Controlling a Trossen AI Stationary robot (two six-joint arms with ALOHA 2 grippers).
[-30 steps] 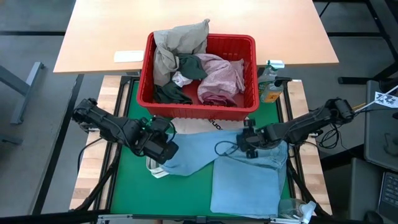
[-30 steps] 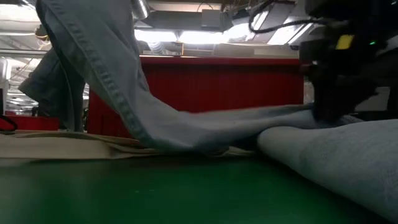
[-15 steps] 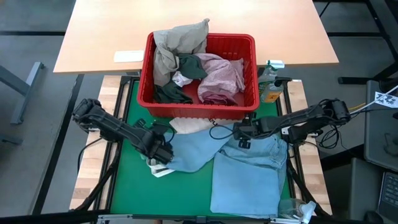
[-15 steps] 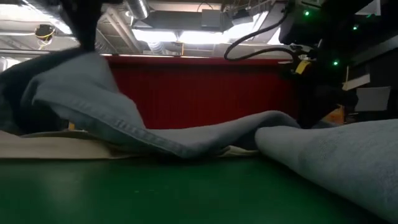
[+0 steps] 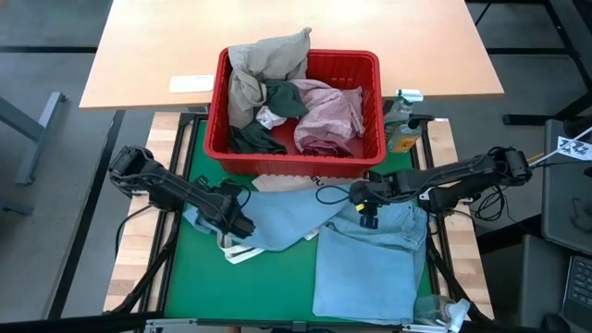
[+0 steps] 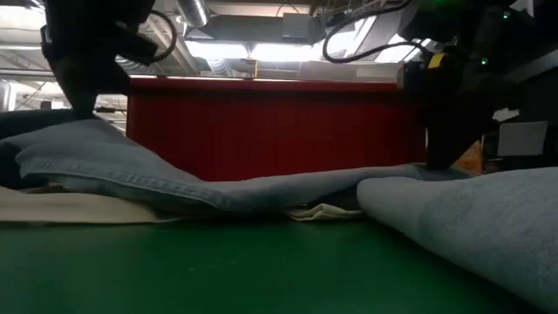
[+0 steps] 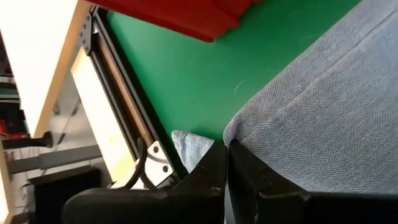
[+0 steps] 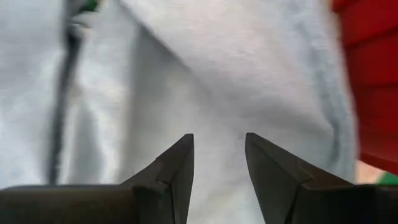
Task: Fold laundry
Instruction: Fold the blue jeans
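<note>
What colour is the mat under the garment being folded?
Green mat; the high view shows it best.

no lettering, label or number can be read on anything in these views, except some dark lettering on the beige cloth in front of the basket.

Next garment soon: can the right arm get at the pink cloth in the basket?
Probably yes: the pink cloth lies uncovered atop the basket, and the right pincer hangs open, empty, in front of the basket.

This looks like a robot lab or workshop. A green mat (image 5: 185,268) lies on a metal-framed work table (image 5: 139,240), a plain wooden desk (image 5: 148,55) stands behind, and bare ceiling lights (image 6: 261,52) and pipes hang above.
</note>
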